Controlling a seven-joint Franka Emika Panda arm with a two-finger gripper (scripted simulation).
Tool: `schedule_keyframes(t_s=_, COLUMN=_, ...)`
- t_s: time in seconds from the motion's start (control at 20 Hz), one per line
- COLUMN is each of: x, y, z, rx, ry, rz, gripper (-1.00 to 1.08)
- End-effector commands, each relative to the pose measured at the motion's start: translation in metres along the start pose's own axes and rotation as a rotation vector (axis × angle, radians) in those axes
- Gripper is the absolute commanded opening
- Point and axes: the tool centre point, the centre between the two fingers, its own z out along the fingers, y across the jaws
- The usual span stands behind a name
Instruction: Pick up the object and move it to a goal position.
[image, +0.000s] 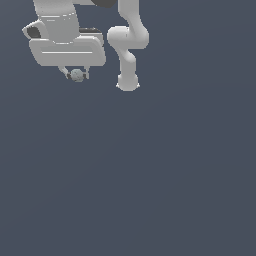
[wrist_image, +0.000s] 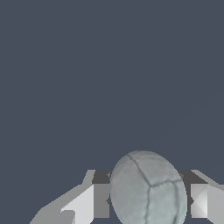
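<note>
- Between the jaws (image: 77, 75) sits the ball (image: 77, 75), a single pale grey-green sphere with dark seam lines and faint speckling.
- The jaws pinch the ball from both sides; in the wrist view one finger (wrist_image: 101, 200) presses against one flank of the ball (wrist_image: 148, 189) and the other finger against the opposite flank.
- The white arm (image: 129, 45) rises from its base, bends at a rounded joint, and reaches across towards the exterior view's left.
- The broad white hand body (image: 67, 50) hangs level above the jaws, with the fingers pointing straight down.
- Below the jaws lies the plain dark blue-grey table (image: 150, 175); I cannot tell whether the ball touches it or hangs clear.
- Count: one arm, one pair of jaws, one ball.
</note>
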Motion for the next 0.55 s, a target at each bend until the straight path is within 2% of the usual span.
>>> schedule_keyframes(t_s=0.0, x=-0.002, y=0.009, z=-0.015, rx=0.000, ry=-0.001, rz=-0.001, gripper=-1.00)
schedule_keyframes(t_s=0.5, x=-0.005, y=0.025, z=-0.039, rx=-0.001, ry=-0.001, rz=-0.001, gripper=-1.00)
